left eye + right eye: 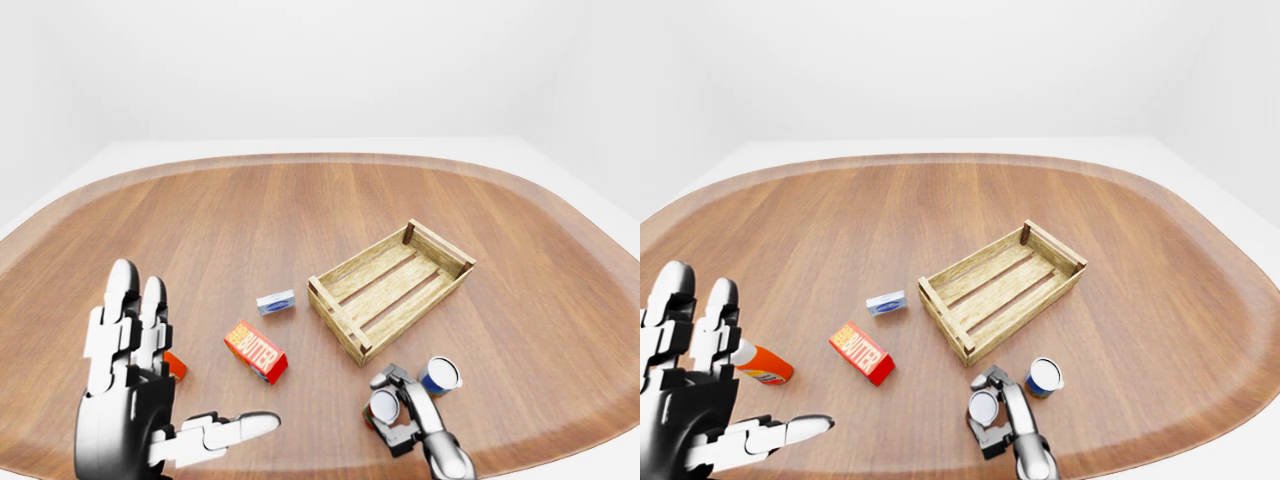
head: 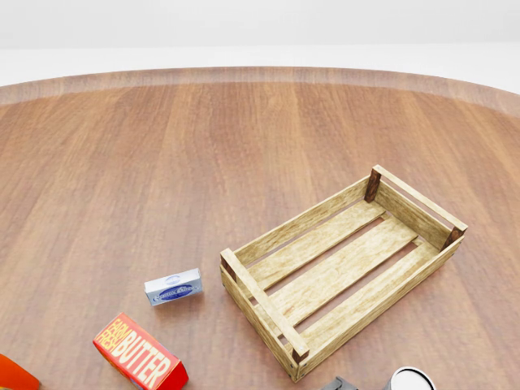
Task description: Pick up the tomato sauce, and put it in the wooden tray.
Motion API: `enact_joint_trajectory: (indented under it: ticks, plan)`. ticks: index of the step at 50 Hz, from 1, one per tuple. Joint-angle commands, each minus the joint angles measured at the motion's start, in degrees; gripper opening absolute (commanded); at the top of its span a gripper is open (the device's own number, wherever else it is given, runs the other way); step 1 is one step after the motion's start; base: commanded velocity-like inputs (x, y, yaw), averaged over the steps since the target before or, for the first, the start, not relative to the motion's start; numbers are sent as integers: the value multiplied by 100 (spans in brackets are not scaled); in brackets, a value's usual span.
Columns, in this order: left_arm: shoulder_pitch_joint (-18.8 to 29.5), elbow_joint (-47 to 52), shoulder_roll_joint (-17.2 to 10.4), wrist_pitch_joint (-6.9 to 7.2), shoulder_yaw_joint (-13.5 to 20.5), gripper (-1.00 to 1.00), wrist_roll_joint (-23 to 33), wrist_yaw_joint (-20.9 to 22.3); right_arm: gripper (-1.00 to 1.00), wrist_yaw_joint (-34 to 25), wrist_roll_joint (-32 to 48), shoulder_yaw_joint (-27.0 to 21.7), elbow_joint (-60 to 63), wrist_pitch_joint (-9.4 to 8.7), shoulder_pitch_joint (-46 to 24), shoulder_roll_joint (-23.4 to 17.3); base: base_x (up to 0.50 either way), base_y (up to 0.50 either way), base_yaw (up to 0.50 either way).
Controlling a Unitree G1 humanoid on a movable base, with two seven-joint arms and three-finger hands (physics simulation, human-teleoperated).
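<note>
Tomato sauce can (image 1: pixel 983 407), a small round tin with a pale lid, is gripped by the right hand (image 1: pixel 996 412), fingers wrapped round it, near the table's close edge just on the near side of the wooden tray (image 1: pixel 1002 287). A second tin with a blue wall (image 1: pixel 1044 377) is parked just to its right. Plenty of bare wood grain is left on the round table (image 1: pixel 300 210) toward the far side. The slatted tray is seen with nothing in it. A red butter box (image 1: pixel 256 351) and a small blue packet (image 1: pixel 275 302) are laid left of it, an orange bottle (image 1: pixel 764 365) further left. The left hand (image 1: pixel 135 400) is held up with fingers spread wide, nothing held
</note>
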State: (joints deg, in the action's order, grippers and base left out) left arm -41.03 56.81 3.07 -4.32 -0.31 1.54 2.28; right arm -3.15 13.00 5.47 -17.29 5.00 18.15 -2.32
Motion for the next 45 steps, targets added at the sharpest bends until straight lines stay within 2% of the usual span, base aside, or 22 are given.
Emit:
enact_joint_trajectory:
  ticks: [1,5,12,22,39,45]
  plan:
    - [-16,8,21,-17,19,100,-12,23,-100,-90,-18,15,209,0,106,-18,0,0,0]
    - [-10,6,27,-11,20,100,-9,27,-100,-244,-177,37,559,0,285,-45,0,0,0]
    - [-2,11,20,7,-6,100,14,15,-100,-704,-742,137,1870,0,1051,-196,0,0,0]
    - [7,-7,-12,6,-30,100,25,-24,-100,-1066,-1397,185,3201,0,1959,-457,0,0,0]
    - [94,-73,-7,65,23,100,-6,-9,-100,-1447,-1764,-6,3820,0,2321,-388,0,0,0]
    - [169,-102,10,123,31,100,20,3,-100,-1526,-1860,-56,4065,0,2366,-343,0,0,0]
